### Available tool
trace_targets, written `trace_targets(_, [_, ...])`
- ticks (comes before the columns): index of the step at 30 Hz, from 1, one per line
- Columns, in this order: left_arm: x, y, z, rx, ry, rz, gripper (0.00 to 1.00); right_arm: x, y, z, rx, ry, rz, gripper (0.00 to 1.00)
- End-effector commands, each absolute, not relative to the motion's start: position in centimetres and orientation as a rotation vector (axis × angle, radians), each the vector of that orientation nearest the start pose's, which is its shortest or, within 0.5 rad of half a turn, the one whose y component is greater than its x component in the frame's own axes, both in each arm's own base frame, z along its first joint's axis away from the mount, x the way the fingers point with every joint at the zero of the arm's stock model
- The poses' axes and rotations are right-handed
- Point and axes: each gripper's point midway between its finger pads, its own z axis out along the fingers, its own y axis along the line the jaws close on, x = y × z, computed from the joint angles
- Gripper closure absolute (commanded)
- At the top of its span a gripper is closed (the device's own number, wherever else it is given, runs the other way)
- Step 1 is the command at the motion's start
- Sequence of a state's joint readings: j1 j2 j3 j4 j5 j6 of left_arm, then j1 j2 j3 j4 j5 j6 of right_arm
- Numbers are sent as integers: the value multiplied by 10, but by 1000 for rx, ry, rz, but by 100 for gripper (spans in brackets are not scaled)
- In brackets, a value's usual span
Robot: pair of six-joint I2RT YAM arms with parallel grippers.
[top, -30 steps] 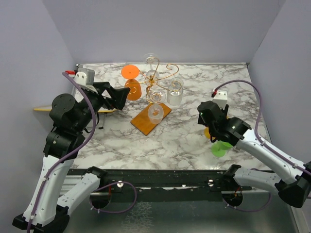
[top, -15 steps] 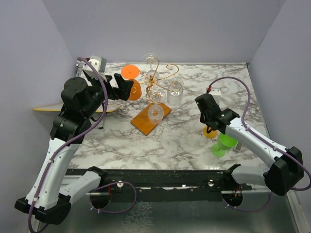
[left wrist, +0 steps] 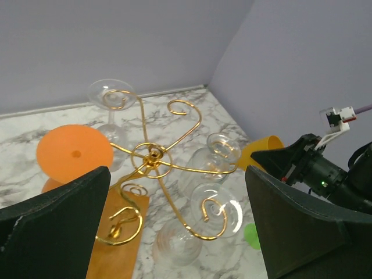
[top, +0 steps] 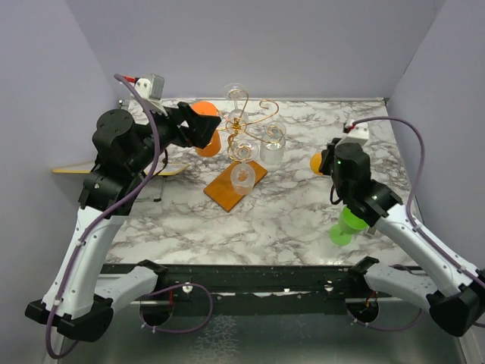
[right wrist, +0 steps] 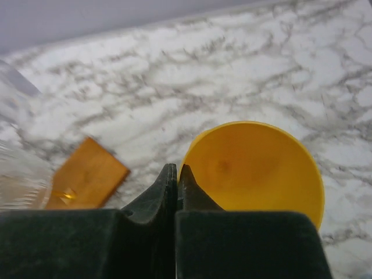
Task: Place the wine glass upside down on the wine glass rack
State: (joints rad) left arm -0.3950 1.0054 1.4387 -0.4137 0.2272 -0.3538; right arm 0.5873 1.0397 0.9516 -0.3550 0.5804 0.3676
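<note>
A yellow-orange wine glass [top: 317, 162] hangs above the marble table, to the right of the wine glass rack. My right gripper [top: 327, 161] is shut on it, and in the right wrist view the jaws [right wrist: 176, 168] pinch the rim of the yellow bowl [right wrist: 256, 168]. The rack is gold wire with scroll arms [top: 241, 123] on an orange-brown wooden base [top: 223, 192]. An orange glass [top: 203, 111] and three clear glasses hang upside down on it. My left gripper [top: 204, 130] stands open beside the orange glass. The left wrist view looks down on the rack's hub [left wrist: 154, 157].
A green wine glass [top: 345, 225] lies on the table under my right arm. A wooden ledge [top: 72, 171] juts from the left wall. Purple walls close in the table at the back and on both sides.
My right gripper has shut on the yellow-orange glass and carried it up and towards the back. My left arm has risen and swung closer to the rack, staying open.
</note>
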Motion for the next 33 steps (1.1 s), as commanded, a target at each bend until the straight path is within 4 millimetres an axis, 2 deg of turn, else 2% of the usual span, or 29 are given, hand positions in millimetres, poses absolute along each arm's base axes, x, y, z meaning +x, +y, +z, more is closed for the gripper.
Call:
trace_targets(1, [260, -199, 496, 194, 1513, -1030, 1, 323, 111, 338, 220, 1560, 233, 99])
trace_targets(2, [260, -204, 500, 179, 1509, -1078, 1, 318, 111, 359, 225, 1479, 286, 99])
trace_targets(6, [264, -222, 510, 131, 1490, -1263, 1, 296, 111, 420, 237, 1209, 459, 99])
trace_targets(11, [281, -250, 517, 102, 1457, -1441, 1, 261, 102, 476, 245, 893, 618, 99])
trace_targets(17, [319, -295, 525, 36, 1451, -1573, 2, 241, 97, 503, 240, 724, 678, 99])
trace_targets(19, [328, -305, 537, -7, 1416, -1598, 2, 239, 99, 508, 222, 688, 685, 99])
trace_targets(24, [353, -322, 547, -193, 1376, -1650, 10, 237, 113, 525, 154, 635, 709, 99])
trace_targets(26, [356, -330, 549, -234, 1356, -1673, 14, 238, 119, 530, 123, 628, 708, 99])
trace_targets(30, [352, -350, 553, -266, 1338, -1692, 14, 241, 131, 539, 65, 618, 710, 99])
trace_targets(33, [350, -363, 548, -318, 1345, -1702, 14, 244, 141, 542, 22, 616, 711, 99])
